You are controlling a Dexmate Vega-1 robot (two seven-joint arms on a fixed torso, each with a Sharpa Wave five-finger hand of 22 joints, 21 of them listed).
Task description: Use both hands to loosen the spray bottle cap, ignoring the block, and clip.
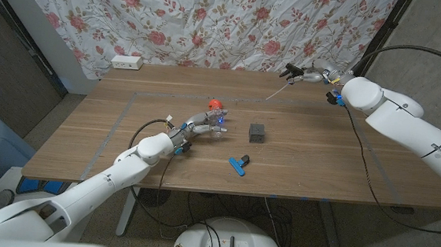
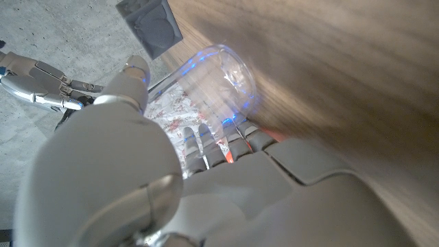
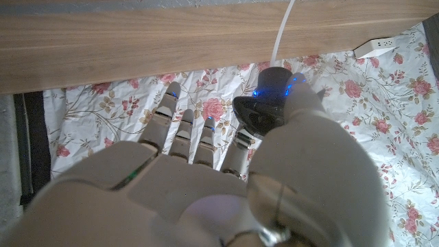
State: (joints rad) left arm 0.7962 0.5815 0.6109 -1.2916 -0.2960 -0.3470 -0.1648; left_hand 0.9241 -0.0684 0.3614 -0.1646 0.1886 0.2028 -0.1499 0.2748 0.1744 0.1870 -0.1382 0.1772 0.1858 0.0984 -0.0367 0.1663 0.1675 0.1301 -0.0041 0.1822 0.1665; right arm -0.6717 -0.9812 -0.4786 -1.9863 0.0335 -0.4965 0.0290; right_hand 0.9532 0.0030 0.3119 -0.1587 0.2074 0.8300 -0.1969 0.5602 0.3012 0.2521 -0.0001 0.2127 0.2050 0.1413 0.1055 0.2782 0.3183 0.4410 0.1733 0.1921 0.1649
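The clear spray bottle (image 1: 217, 122) lies tilted over the table's middle, gripped by my left hand (image 1: 191, 131). A red-orange piece (image 1: 215, 103) shows at its far end. In the left wrist view my fingers wrap the clear bottle (image 2: 214, 79). My right hand (image 1: 313, 74) is raised over the far right of the table and pinches the black spray cap (image 1: 292, 69), apart from the bottle. The cap's thin white tube (image 1: 278, 91) hangs down toward the table. The right wrist view shows the cap (image 3: 266, 101) between thumb and fingers, with the tube (image 3: 284, 27) trailing off it.
A dark grey block (image 1: 257, 132) stands just right of the bottle, also seen as the block (image 2: 151, 24). A blue and black clip (image 1: 238, 164) lies nearer the front edge. A white power strip (image 1: 127, 62) sits at the back left by the floral curtain.
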